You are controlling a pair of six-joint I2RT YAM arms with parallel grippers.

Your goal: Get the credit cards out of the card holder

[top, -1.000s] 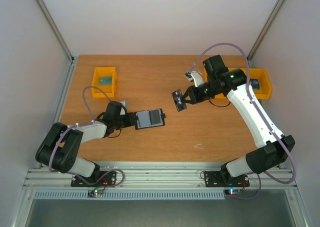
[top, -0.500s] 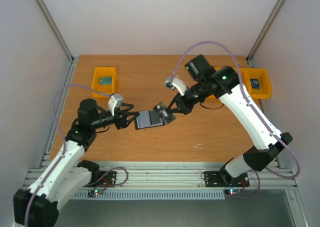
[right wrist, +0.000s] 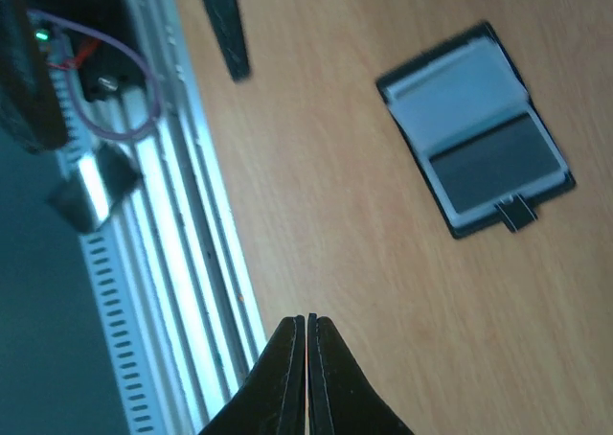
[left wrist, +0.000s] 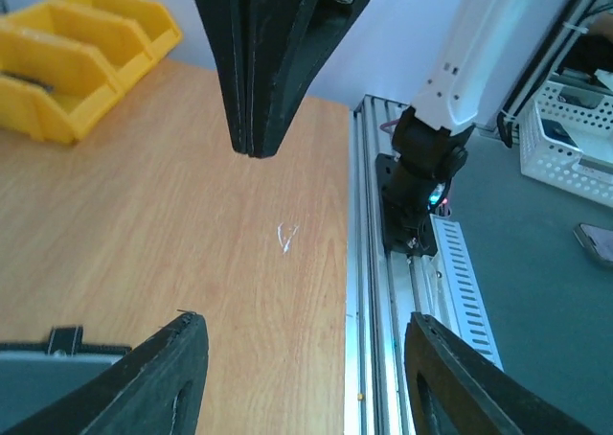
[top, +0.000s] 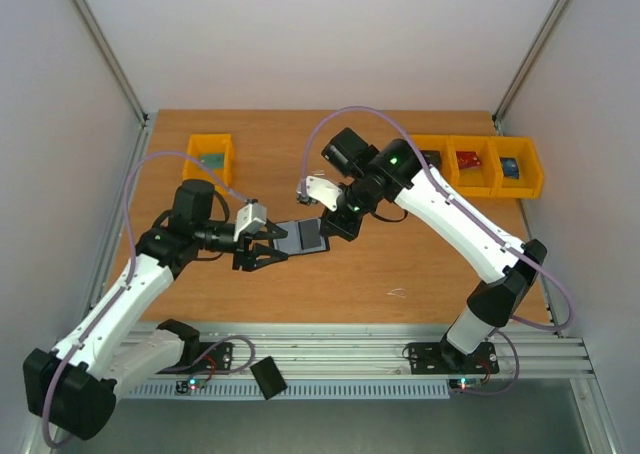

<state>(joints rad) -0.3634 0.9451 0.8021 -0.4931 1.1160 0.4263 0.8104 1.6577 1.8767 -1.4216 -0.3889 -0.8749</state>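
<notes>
Moved: the right arm has swung in over the table's middle, uncovering the yellow bins at the far right corner. A dark flat piece now lies beyond the near edge.
Card holder: open flat mid-table, pockets up for access.
Left gripper: fingers apart at its left end, probably to pin it.
Right gripper: fingers together, empty, over its right end.
Writing: none readable.

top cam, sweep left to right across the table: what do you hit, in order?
single yellow bin → left gripper → card holder → right gripper → row of yellow bins
</notes>
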